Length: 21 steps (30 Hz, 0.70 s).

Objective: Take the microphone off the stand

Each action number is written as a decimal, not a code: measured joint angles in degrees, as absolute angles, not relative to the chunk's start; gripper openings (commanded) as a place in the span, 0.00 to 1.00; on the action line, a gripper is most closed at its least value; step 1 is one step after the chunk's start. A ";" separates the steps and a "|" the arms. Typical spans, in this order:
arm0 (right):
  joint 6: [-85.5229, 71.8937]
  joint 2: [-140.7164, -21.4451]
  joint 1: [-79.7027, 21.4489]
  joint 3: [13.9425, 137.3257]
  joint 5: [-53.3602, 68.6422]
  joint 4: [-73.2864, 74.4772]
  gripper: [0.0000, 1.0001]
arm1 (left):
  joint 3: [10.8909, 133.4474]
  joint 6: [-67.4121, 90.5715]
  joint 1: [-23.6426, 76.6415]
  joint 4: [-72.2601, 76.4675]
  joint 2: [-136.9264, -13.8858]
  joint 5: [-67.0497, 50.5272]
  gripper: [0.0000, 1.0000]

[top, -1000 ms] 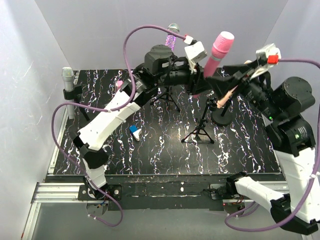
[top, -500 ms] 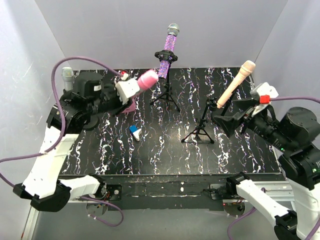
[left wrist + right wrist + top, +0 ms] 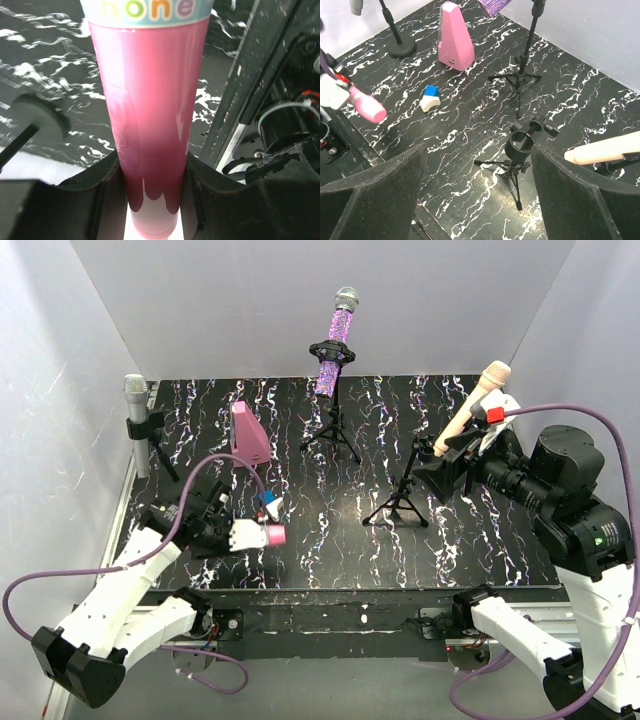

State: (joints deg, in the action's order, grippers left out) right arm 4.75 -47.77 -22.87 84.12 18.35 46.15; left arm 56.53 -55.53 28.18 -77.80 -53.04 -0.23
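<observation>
My left gripper (image 3: 250, 536) is shut on the pink microphone (image 3: 272, 535) and holds it low over the table's front left, near the front edge. In the left wrist view the pink body (image 3: 150, 110) is clamped between both fingers (image 3: 95, 200). The empty black tripod stand (image 3: 404, 492) stands at centre right, its round clip (image 3: 522, 142) holding nothing. My right gripper (image 3: 440, 475) is open and empty, just right of that stand; in the right wrist view (image 3: 477, 150) the stand shows between its fingers.
A purple glitter microphone (image 3: 336, 340) stands on a tripod at the back. A grey microphone (image 3: 135, 400) is on a stand at far left. A beige microphone (image 3: 475, 400) stands behind my right gripper. A pink metronome (image 3: 250, 435) and a small blue-white block (image 3: 268, 503) sit left of centre.
My left arm has swung the pink microphone from above the stand to the back left, then down to the front left. My right gripper has stayed open near the stand.
</observation>
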 measured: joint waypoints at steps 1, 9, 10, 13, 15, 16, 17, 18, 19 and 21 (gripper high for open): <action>4.78 -47.81 -22.65 84.12 18.98 46.17 0.89 | 54.57 -57.39 28.21 -77.76 -52.77 -0.05 0.00; 5.80 -48.49 -22.46 85.60 22.55 46.65 0.89 | 39.94 -71.72 28.18 -73.56 -54.48 0.51 0.00; 5.96 -48.45 -22.46 85.91 22.50 46.72 0.89 | 39.13 -72.86 28.21 -72.90 -55.48 0.51 0.00; 6.37 -48.51 -22.46 86.94 22.48 47.40 0.88 | 37.30 -74.81 28.18 -70.46 -59.96 0.49 0.00; 6.46 -48.88 -22.46 87.79 22.48 48.66 0.88 | 36.07 -75.55 28.18 -68.01 -63.02 0.56 0.00; 6.46 -49.12 -22.46 88.16 22.50 49.32 0.88 | 35.53 -75.85 28.18 -66.78 -64.45 0.69 0.00; 6.46 -49.30 -22.46 88.36 22.50 49.89 0.88 | 35.00 -76.03 28.18 -65.52 -65.95 0.97 0.00; 6.48 -49.39 -22.46 88.36 22.48 50.24 0.88 | 34.50 -76.05 28.18 -64.25 -67.51 1.26 0.00; 6.59 -49.47 -22.46 88.36 22.48 50.68 0.88 | 34.09 -75.90 28.18 -63.02 -69.12 1.65 0.00; 6.85 -49.58 -22.46 88.36 22.39 51.33 0.88 | 33.82 -74.81 28.18 -61.08 -72.84 2.37 0.09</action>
State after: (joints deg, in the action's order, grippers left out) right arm 6.85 -49.58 -22.46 88.36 22.39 51.33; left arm 33.82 -74.81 28.18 -61.08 -72.84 2.37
